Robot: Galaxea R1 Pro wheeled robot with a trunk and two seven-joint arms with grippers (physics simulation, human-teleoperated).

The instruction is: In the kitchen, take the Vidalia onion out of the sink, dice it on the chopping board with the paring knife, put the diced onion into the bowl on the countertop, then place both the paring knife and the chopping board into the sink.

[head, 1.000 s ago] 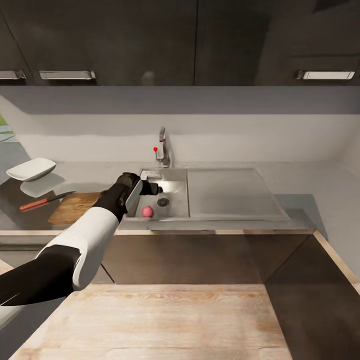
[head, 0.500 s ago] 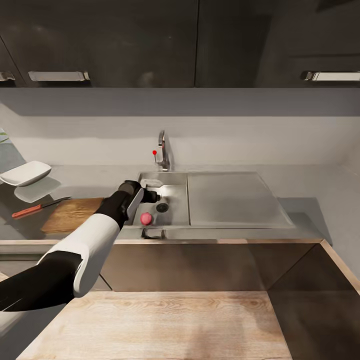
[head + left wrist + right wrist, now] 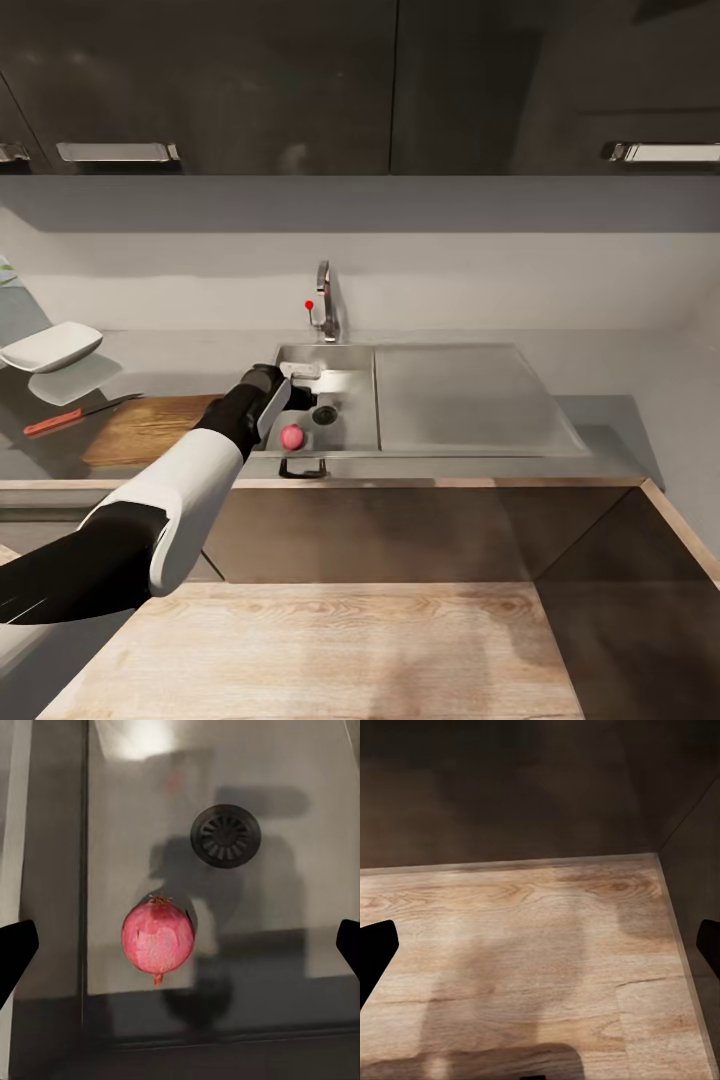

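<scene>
Grey countertop [image 3: 620,420]: bowl [image 3: 50,346], paring knife [image 3: 75,416] and chopping board [image 3: 150,428] lie left of the sink [image 3: 460,400]. The left gripper [image 3: 180,949] hangs spread wide over the onion [image 3: 157,937] (apparently untouched), lower than before.

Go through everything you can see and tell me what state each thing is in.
Onion: lying whole in the sink, ungrasped.
Left end effector: open, above the onion.
Right end effector: open, empty.
Knife: lying on the countertop.
Chopping board: flat, bare.
Bowl: upright.
</scene>
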